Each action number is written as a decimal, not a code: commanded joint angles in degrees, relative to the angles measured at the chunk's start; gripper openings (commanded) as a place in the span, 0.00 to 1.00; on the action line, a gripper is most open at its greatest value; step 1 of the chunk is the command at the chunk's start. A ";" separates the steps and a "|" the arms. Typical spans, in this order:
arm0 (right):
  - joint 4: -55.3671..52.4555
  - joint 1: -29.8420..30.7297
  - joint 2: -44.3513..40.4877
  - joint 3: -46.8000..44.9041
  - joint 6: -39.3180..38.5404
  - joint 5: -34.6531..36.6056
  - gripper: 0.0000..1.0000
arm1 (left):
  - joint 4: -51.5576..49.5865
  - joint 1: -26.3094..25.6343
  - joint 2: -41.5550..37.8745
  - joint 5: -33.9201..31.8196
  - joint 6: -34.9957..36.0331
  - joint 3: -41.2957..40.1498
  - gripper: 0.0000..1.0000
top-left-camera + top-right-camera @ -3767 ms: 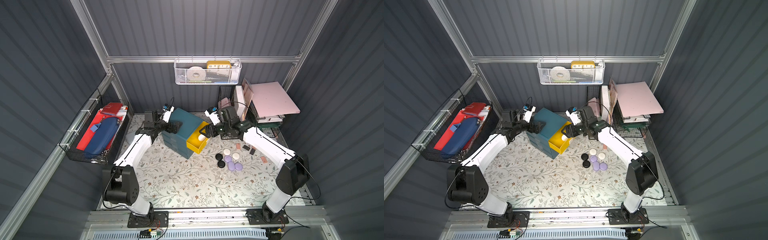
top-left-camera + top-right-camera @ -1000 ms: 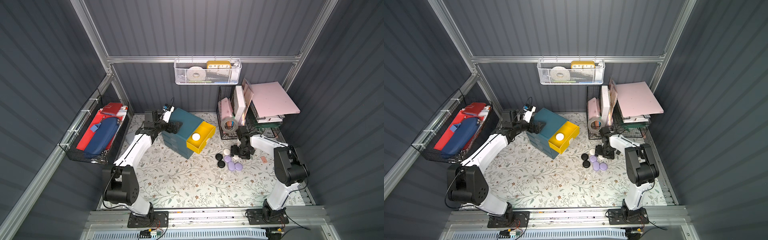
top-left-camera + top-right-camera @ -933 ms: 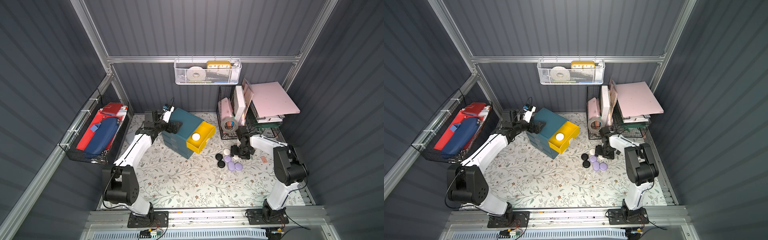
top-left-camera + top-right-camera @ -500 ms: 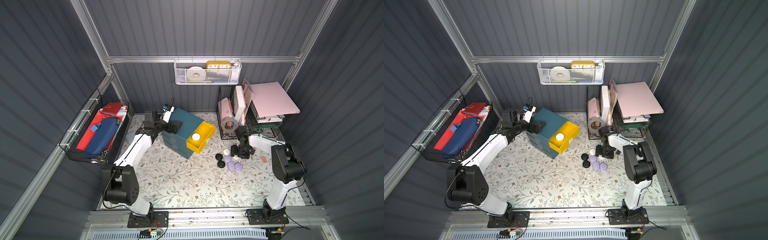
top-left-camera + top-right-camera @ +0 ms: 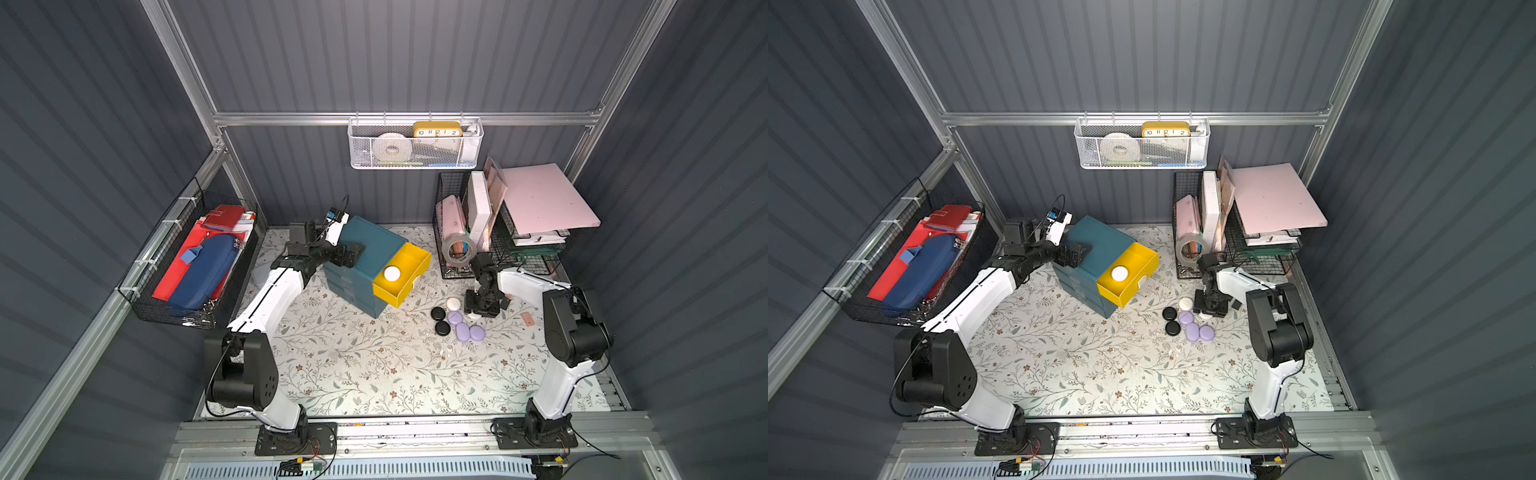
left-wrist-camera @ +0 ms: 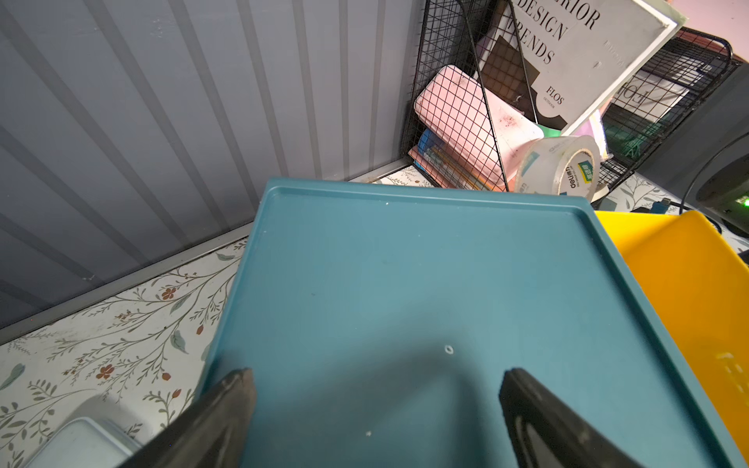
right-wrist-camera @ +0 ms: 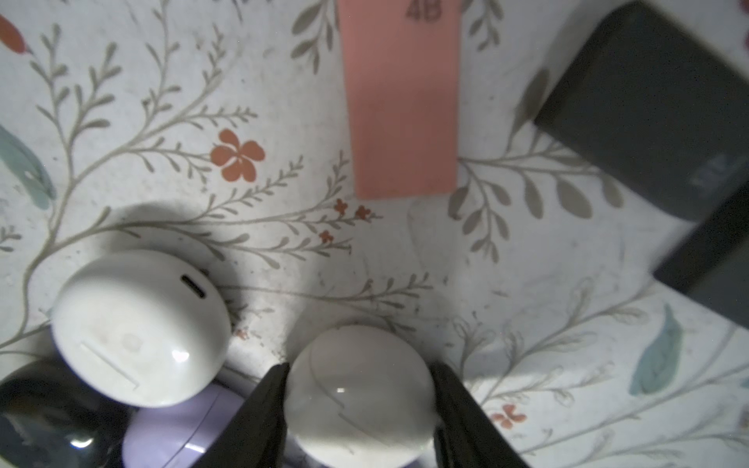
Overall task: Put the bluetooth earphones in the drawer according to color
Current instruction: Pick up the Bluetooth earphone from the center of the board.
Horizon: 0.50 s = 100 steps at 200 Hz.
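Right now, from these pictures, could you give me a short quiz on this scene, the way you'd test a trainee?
1. True or false: the yellow drawer stands open with a lone earphone case inside.
2. How many lavender cases lie on the table?
3. The right gripper straddles an earphone pod. Its colour: A black, B white, C lavender?
Key: 1 true; 2 three; 3 B.

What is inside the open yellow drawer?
One white earphone case lies in the yellow drawer. The drawer's back part, under the teal cabinet top, is hidden.
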 commanded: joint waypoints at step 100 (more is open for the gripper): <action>6.90 0.86 -15.38 -2.97 -1.48 -1.65 0.00 | -9.10 0.10 3.24 -0.67 -1.59 -1.69 0.99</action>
